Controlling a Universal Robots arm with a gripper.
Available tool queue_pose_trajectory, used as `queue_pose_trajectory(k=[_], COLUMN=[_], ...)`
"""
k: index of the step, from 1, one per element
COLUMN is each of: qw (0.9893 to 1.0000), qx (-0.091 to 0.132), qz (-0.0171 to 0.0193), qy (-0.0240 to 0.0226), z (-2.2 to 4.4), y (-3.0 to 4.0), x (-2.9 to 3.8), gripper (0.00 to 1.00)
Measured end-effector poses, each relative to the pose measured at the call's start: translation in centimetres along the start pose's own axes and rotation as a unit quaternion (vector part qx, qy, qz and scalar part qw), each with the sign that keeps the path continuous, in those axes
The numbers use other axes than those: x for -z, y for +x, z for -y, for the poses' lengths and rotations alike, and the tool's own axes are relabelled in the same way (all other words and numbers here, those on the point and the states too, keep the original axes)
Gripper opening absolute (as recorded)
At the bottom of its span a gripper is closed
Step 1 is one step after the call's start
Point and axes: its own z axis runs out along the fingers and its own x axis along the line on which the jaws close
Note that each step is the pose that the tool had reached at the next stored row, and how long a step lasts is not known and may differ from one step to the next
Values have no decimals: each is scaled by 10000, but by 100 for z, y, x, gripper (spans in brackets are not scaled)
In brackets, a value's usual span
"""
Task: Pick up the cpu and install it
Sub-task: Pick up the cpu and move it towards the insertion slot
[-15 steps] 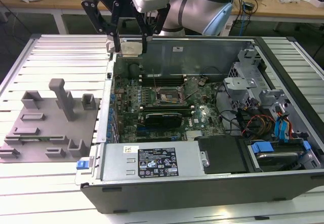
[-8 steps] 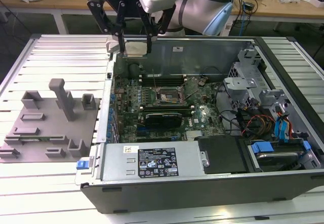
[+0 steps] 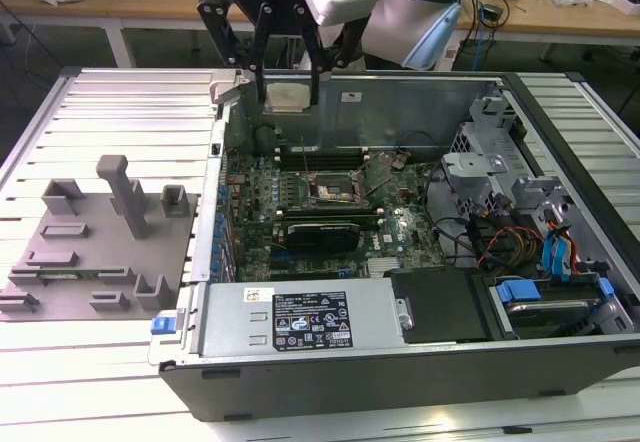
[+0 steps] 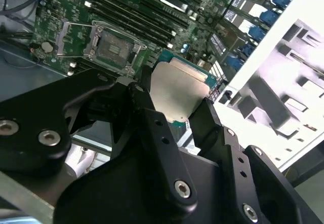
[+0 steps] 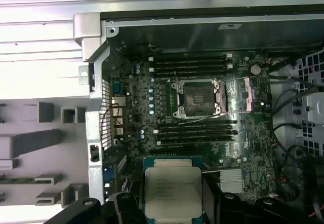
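You had the gripper [image 3: 288, 90] clamped on the cpu [image 3: 287, 97], fingers [image 4: 144, 107] pinching two opposite edges, silvery top up & the chip approx level in both wrist views. In the exterior view it hung in the air over the open computer case [image 3: 400, 357], nr the case's far wall, touching nothing but the fingers. The socket [image 3: 330, 190] sat lower down on the motherboard [image 3: 300, 224], well apart from the chip, between rows of RAM slots [image 5: 191, 64]. Its load plate [image 5: 248, 93] looked swung open beside it, so the seat seemed free to take the chip. The grey fixture [image 3: 95, 252] lay outside the case on the exterior view's left. My read: you were mid-carry, pick done, install not yet done. To do this bit well you needed the chip dead flat, since a thin part held by its edges can pivot or slip if jolted. Chip edges needed squaring w/ the socket frame while high up. Orientation mark & notches were too small to tell, so that wanted checking, not assuming. Centring over the socket before any descent mattered, then straight down w/ no sideways drag, as the contacts prob bend easily. You also needed clearance from the open plate & the thin lever wire beside the socket.
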Motion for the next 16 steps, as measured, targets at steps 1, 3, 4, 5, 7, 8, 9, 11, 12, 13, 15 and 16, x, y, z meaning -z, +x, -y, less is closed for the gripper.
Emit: queue_pose_trajectory(k=[1, 3, 4, 5, 7, 8, 9, 11, 12, 13, 15, 16], qw=[10000, 10000, 10000, 10000, 10000, 10000, 10000, 10000, 10000, 10000, 10000, 10000], qx=[0, 1, 0, 0, 0, 1, 1, 0, 1, 0, 0, 0], qz=[-1, -4, -4, -5, -5, -4, -5, -5, -5, -5, -5, -5], qy=[1, 2, 2, 2, 3, 3, 3, 3, 3, 3, 4, 3], z=[-1, -5, -7, -8, -10, -11, -12, -16, -19, -21, -23, -23], y=[-28, -93, -127, -146, -186, -214, -238, -306, -359, -387, -430, -437], x=[-1, -2, -3, -4, -4, -5, -6, -7, -8, -9, -9, -9], gripper=[55, 55, 55, 55, 55, 55, 55, 55, 55, 55, 55, 55])
